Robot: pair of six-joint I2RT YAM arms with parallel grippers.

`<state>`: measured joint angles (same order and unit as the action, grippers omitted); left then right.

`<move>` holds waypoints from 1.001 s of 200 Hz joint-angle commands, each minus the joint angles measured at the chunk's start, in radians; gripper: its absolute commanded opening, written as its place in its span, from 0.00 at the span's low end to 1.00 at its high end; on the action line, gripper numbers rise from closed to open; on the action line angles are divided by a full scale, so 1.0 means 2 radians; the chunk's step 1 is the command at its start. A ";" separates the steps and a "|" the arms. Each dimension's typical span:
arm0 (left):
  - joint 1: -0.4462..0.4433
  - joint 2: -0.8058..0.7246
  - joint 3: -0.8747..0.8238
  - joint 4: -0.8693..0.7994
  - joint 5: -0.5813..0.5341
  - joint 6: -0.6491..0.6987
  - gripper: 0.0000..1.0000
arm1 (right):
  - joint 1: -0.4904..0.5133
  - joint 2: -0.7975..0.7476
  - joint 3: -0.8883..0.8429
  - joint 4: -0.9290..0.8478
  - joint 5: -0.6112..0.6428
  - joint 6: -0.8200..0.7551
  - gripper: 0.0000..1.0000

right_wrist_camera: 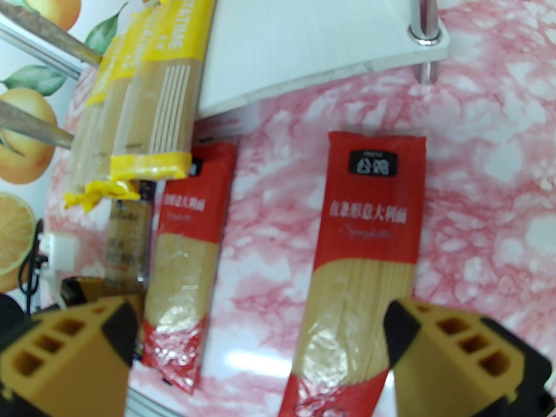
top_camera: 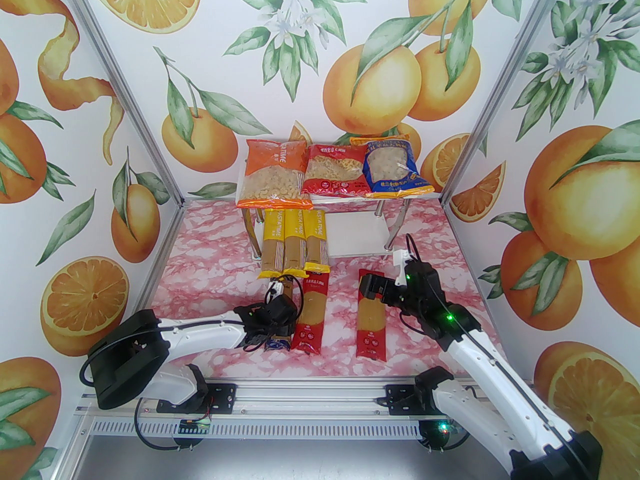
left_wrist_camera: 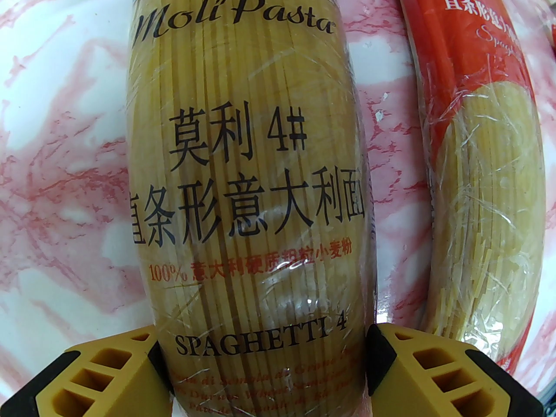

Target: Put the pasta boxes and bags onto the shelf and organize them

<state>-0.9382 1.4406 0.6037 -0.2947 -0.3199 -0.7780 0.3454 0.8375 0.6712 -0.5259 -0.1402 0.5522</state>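
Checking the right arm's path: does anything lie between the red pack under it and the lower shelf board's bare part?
Nothing visible. Bare table separates the red pack from the lower board; yellow packs cover its left part, and a chrome leg stands at its right corner.

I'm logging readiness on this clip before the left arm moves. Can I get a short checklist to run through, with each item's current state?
1. Left gripper on the dark blue spaghetti pack, pads against both its sides: ok.
2. That pack lifted off the table: cannot tell.
3. Bare space on the right of the shelf's lower board: ok.
4. Yellow packs fully on that board: not ok, their near ends overhang its front.
5. Clearance between the left gripper and the neighbouring red pack: cannot tell.
6. Right gripper open, above the other red pack: ok.
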 commanded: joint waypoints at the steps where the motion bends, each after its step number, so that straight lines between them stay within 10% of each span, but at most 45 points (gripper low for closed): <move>1: 0.003 0.003 -0.006 0.001 0.023 0.018 0.64 | 0.001 -0.011 0.005 0.000 -0.003 0.003 1.00; 82: 0.003 -0.030 -0.023 -0.019 0.042 0.029 0.54 | 0.001 -0.024 0.004 -0.008 0.000 0.005 1.00; 130: 0.003 -0.059 -0.035 -0.054 0.059 0.030 0.19 | 0.001 -0.028 0.006 -0.010 0.002 0.006 1.00; 200: 0.003 -0.172 -0.039 -0.150 0.139 0.048 0.00 | 0.001 -0.031 0.006 -0.009 0.000 0.009 1.00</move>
<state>-0.9295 1.1786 0.5316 -0.4438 -0.1642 -0.7040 0.3454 0.7914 0.6712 -0.5465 -0.1398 0.5598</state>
